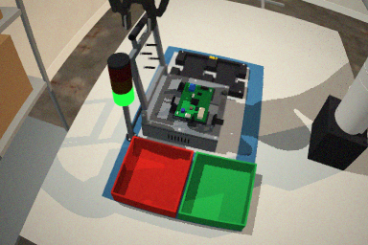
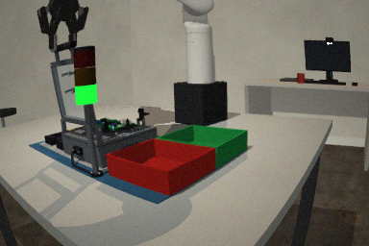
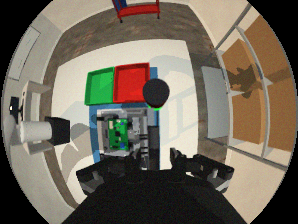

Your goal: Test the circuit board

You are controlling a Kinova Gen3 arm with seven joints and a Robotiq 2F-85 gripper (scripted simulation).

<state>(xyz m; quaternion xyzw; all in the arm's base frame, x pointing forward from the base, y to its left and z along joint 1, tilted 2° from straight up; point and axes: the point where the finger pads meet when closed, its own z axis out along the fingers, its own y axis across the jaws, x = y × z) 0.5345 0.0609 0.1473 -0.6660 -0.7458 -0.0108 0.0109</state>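
Observation:
The green board (image 1: 194, 101) (image 3: 118, 134) lies component side up in the grey tester (image 1: 192, 136) (image 2: 125, 146). Its white connector (image 1: 200, 112) is at the end nearer the bins; a black upright part (image 1: 218, 122) (image 2: 141, 115) stands near that corner. The pins are too small to make out. The lid (image 1: 139, 81) (image 2: 58, 89) stands open, upright. My gripper (image 1: 139, 23) (image 2: 62, 45) (image 3: 155, 153) is partly open, pointing down at the lid's top bar, with nothing held. The signal light (image 1: 123, 97) (image 2: 86, 94) glows green.
The red bin (image 1: 144, 204) (image 2: 139, 168) and green bin (image 1: 213, 223) (image 2: 233, 148) stand side by side in front of the tester. The black tray (image 1: 237, 71) behind it shows no board. The light's pole stands beside the lid. The arm's black base (image 1: 335, 134) (image 2: 199, 101) is off to the side.

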